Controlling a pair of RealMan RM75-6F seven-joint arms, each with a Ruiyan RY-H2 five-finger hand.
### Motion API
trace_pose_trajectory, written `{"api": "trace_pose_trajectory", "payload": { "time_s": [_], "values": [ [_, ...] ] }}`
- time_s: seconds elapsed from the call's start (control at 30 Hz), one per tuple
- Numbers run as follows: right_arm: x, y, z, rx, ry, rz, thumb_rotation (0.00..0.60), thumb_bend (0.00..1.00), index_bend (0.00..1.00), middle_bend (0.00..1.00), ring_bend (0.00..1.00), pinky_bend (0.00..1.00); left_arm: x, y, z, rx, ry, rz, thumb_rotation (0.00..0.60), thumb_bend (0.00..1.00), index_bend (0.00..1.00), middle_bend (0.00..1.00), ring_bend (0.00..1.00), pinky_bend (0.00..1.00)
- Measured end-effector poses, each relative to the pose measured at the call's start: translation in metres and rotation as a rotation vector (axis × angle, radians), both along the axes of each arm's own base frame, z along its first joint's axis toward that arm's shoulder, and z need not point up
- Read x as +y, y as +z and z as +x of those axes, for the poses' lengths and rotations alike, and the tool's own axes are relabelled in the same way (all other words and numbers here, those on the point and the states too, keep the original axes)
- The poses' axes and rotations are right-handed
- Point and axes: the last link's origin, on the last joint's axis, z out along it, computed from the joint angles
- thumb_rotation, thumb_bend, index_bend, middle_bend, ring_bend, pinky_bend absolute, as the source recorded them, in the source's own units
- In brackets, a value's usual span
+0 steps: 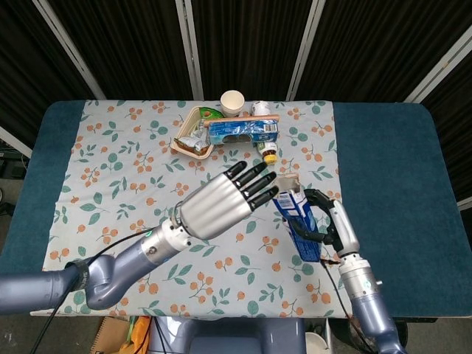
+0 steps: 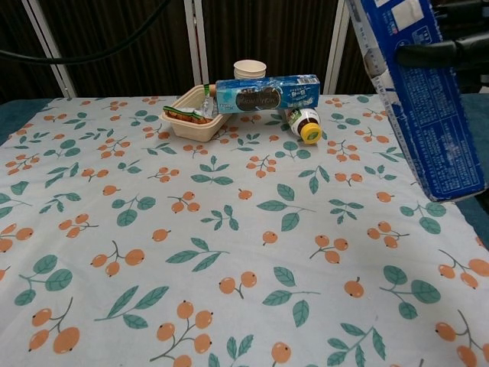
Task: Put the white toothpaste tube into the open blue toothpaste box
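R hand [image 1: 333, 225] grips blue box [image 1: 298, 224] mid-body, tilted, above worktop [image 1: 383, 155]. L hand [image 1: 234, 193] released, fingers spread, just beside box mouth. Tube not visible, prob. inside. Box light, thin card, crushes easily; hold by edges.

Blue toothpaste box [image 2: 419, 99] tilted, raised off table, flap open.
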Motion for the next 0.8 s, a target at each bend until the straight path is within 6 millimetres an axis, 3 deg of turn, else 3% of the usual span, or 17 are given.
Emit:
{"api": "trace_pose_trajectory", "payload": {
  "time_s": [0.13, 0.47, 0.57, 0.7, 0.8],
  "values": [
    [-0.003, 0.008, -0.004, -0.037, -0.006, -0.032, 0.6, 0.35, 0.4, 0.49, 0.42, 0.28, -0.008, 0.013, -0.042, -0.001, 0.077, -0.007, 0.6, 0.01, 0.28, 0.25, 0.23, 0.39],
    [-0.013, 0.038, -0.004, -0.238, -0.051, -0.185, 0.6, 0.35, 0.4, 0.49, 0.42, 0.28, -0.051, 0.028, -0.197, 0.005, 0.409, -0.08, 0.6, 0.01, 0.27, 0.25, 0.23, 0.39],
    [-0.01, 0.04, -0.005, -0.249, -0.055, -0.201, 0.6, 0.35, 0.37, 0.49, 0.41, 0.28, -0.062, 0.03, -0.234, 0.007, 0.488, -0.076, 0.6, 0.01, 0.27, 0.25, 0.23, 0.39],
    [-0.008, 0.038, -0.011, -0.215, -0.057, -0.198, 0.6, 0.35, 0.32, 0.48, 0.37, 0.27, -0.078, 0.028, -0.271, -0.011, 0.588, -0.102, 0.6, 0.01, 0.26, 0.24, 0.23, 0.39],
    [-0.005, 0.031, -0.022, -0.158, -0.071, -0.181, 0.6, 0.4, 0.37, 0.5, 0.42, 0.27, -0.09, 0.023, -0.289, -0.045, 0.644, -0.124, 0.6, 0.01, 0.26, 0.24, 0.23, 0.39]
  ]
}}
